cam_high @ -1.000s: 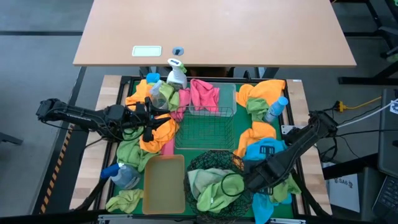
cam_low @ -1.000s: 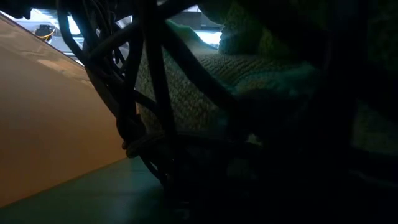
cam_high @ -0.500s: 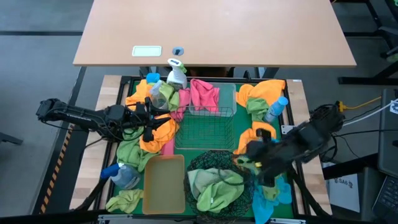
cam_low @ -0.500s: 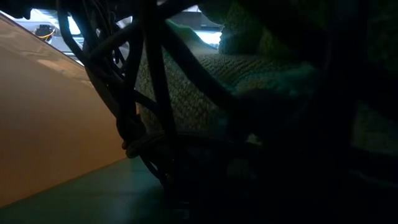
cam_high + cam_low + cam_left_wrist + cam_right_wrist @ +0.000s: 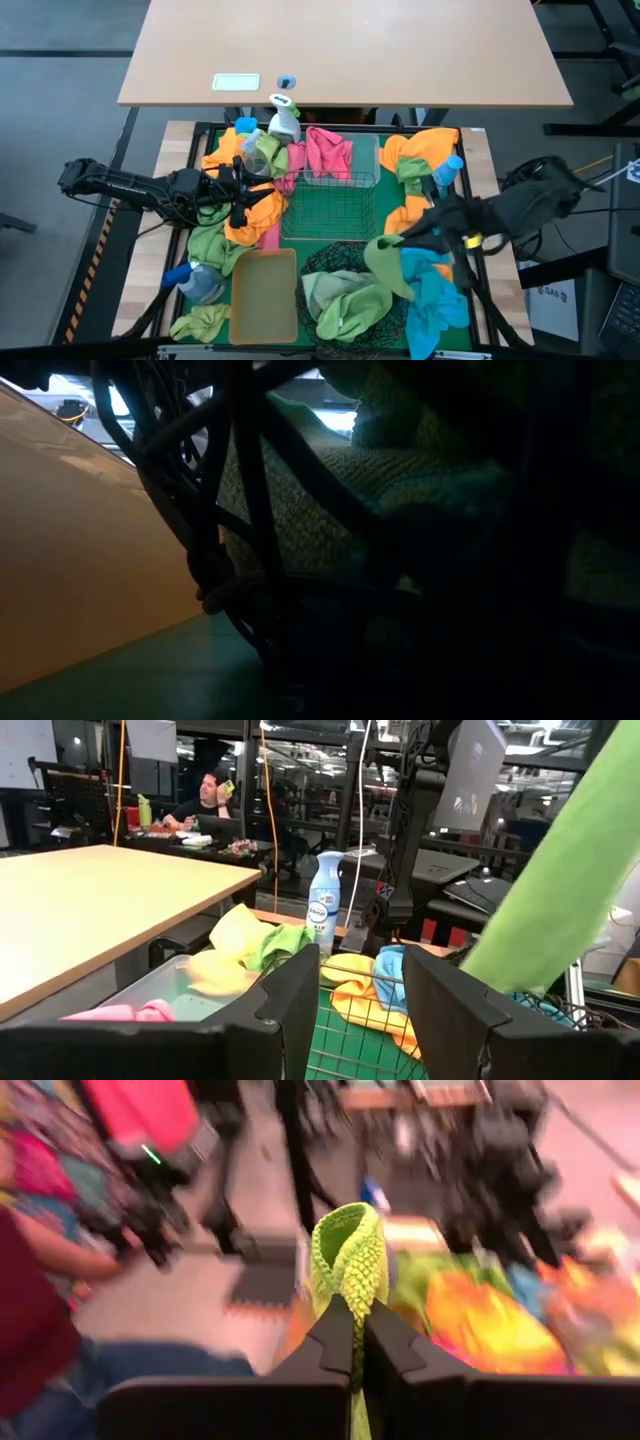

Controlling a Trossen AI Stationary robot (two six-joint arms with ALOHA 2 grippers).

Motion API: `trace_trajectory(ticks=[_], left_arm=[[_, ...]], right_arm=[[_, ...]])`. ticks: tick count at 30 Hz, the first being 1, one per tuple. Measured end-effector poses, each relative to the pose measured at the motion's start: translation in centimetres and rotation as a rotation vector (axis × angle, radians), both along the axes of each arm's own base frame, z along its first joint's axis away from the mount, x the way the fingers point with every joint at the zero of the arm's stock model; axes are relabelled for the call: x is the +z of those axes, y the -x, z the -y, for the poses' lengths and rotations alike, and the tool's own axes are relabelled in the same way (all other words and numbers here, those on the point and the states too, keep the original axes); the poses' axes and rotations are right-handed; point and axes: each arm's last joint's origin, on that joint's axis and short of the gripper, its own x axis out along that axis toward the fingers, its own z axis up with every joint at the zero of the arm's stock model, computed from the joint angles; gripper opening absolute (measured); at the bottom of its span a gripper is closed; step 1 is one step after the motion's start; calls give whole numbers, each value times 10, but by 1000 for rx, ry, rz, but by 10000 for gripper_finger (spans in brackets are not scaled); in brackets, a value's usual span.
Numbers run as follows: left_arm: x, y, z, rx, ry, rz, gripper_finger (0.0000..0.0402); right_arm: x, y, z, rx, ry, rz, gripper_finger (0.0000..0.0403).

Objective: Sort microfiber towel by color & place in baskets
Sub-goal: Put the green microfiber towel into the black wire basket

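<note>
My right gripper (image 5: 408, 237) is raised over the table's near right and shut on a green towel (image 5: 385, 262), which hangs beside the round black mesh basket (image 5: 322, 262). That basket holds more green towels (image 5: 345, 300). A blue towel (image 5: 432, 297) lies under the gripper. My left gripper (image 5: 247, 196) stands open and level over orange towels (image 5: 262, 210), left of the wire basket (image 5: 330, 205); nothing is between its fingers (image 5: 290, 1010). The tan bin (image 5: 265, 295) stands near the front. The low view shows dark mesh, a green towel and the bin's wall. My right gripper pinches a bunched fold of the green towel (image 5: 349, 1265) between its two fingers (image 5: 335, 1342). The fold sticks out past the fingertips. The fingers point almost level toward the table's left. The rest of the towel hangs slack below them (image 5: 388, 272), over the black basket's right rim.
Orange, green and pink towels lie in heaps around the wire basket. Spray bottles stand at the far left (image 5: 283, 118), far right (image 5: 445, 172) and near left (image 5: 190, 275). A clear basket (image 5: 366, 152) sits behind the wire one. A wooden table (image 5: 340, 50) lies beyond.
My right gripper has risen from the towel pile at the black basket's right rim and tipped from pointing down to almost level. It has drawn the green towel up with it, so the towel now hangs below the fingers, and the blue towel underneath shows.
</note>
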Motion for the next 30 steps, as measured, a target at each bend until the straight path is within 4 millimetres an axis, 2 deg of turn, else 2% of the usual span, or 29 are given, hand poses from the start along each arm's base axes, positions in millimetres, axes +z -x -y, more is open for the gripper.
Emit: trace_trajectory(ticks=[3, 6, 10, 13, 23, 30], left_arm=[[0, 0, 0, 0, 0, 0, 140], [0, 0, 0, 0, 0, 0, 140], [0, 0, 0, 0, 0, 0, 140], [0, 0, 0, 0, 0, 0, 140], [0, 0, 0, 0, 0, 0, 140], [0, 0, 0, -1, 0, 0, 140]], right_arm=[[11, -1, -2, 61, -8, 109, 3], [13, -1, -3, 94, -5, 131, 2], [5, -3, -5, 101, 32, 69, 3], [-8, -12, -11, 105, 77, -12, 4], [-84, -69, -53, 124, 202, -408, 5], [-143, -112, -87, 177, 254, -579, 5]])
